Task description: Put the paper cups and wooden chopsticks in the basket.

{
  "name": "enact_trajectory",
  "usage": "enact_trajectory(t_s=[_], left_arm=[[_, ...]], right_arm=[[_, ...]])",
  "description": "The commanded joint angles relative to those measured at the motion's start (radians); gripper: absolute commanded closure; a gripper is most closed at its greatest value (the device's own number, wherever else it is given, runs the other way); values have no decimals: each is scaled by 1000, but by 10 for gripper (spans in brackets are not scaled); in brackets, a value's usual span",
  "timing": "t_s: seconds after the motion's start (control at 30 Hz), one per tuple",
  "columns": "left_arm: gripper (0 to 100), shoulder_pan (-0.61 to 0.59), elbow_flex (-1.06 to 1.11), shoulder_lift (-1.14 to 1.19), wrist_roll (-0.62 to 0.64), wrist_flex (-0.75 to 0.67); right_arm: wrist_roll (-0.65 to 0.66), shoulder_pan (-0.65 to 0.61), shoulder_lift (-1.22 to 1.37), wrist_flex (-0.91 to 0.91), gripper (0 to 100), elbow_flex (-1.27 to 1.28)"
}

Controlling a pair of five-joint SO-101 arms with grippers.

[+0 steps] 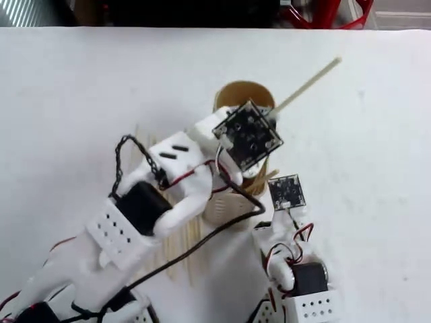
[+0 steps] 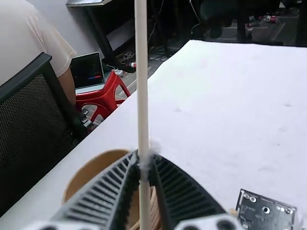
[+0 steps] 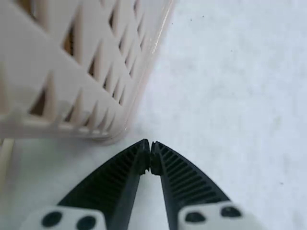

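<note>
Progress partial: left pincer (image 2: 142, 160) clamps pale wooden chopstick (image 2: 141, 72) above brown paper cup (image 2: 88, 175); right pincer (image 3: 150, 155) closed, empty; loose chopsticks (image 1: 188, 266) await.

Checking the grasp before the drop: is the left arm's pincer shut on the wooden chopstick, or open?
Shut on it: the left pincer has its black ribbed fingers pressed against the pale wooden chopstick from both sides.

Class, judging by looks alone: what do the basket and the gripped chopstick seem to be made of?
Basket: probably moulded plastic, cream and smooth, judging by its uniform lattice cut-outs. Chopstick: apparently bare wood, pale, matte and straight, though grain isn't discernible.
</note>
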Motion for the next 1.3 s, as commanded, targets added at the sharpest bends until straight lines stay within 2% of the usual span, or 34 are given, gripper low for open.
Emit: enact_trajectory(t_s=[0.0,0.17,0.27,0.33,0.5,0.8,0.93,1.07,1.13,1.27], left_arm=[[977,-8,66,-142,-11,-25],[970,-10,230,-337,-14,-91],[912,-10,287,-380,-8,-86],[911,-12,310,-394,-8,-87],[937,-10,267,-397,-14,-124],[932,-12,245,-400,-15,-100],[931,-62,210,-397,-11,-98],[932,-209,160,-397,-8,-49],[935,-340,146,-395,0,2],[932,-661,190,-395,117,89]], right_arm=[[2,5,-2,4,979,9],[2,5,-2,4,979,9],[2,5,-2,4,979,9],[2,5,-2,4,979,9],[2,5,-2,4,979,9],[2,5,-2,4,979,9],[2,5,-2,4,979,9],[2,5,-2,4,979,9],[2,5,-2,4,979,9],[2,5,-2,4,979,9]])
